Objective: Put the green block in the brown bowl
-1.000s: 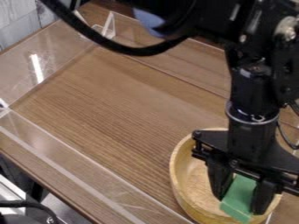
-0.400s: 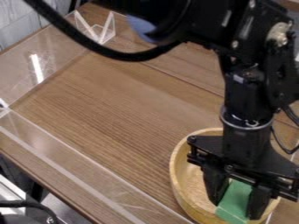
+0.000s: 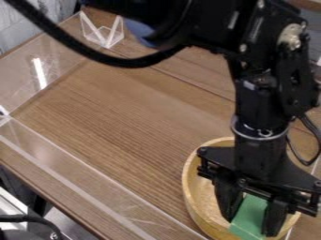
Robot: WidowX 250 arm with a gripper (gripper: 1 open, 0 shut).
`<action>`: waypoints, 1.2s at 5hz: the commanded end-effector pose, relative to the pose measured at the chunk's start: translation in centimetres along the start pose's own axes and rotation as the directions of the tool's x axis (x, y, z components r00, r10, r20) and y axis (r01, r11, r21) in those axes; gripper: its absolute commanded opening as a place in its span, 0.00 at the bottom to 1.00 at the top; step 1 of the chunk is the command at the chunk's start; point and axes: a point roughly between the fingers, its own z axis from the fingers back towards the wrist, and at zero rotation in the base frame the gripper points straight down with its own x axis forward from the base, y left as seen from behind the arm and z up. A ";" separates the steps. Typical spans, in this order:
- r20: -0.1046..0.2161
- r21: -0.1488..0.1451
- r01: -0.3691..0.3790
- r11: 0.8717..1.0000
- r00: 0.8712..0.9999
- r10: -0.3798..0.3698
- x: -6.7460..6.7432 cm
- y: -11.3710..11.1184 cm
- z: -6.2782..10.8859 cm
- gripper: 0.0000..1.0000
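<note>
The brown bowl (image 3: 198, 192) sits at the lower right of the wooden table, partly cut off by the frame edge. Over its inside hangs the black arm, pointing steeply down. My gripper (image 3: 257, 217) is shut on the green block (image 3: 256, 217), which stands nearly upright between the two black fingers (image 3: 231, 203), its lower end low in the bowl. Whether the block touches the bowl's floor I cannot tell.
A wood-grain table top (image 3: 113, 122) stretches to the left, covered by a clear sheet with raised transparent edges (image 3: 38, 141). A clear folded stand (image 3: 100, 33) lies at the back. Black cables arc across the top.
The arm has stayed over the bowl with the block in its fingers; only a slight downward settling and a shift in the upper arm links show.
</note>
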 end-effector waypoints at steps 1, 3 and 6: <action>0.050 -0.034 -0.005 0.999 0.999 0.007 0.4 -0.3 1.2 0.00; 0.052 -0.042 -0.021 0.999 0.998 0.023 0.3 0.0 1.3 0.00; 0.047 -0.052 -0.039 0.998 0.998 0.041 0.7 0.3 0.5 0.00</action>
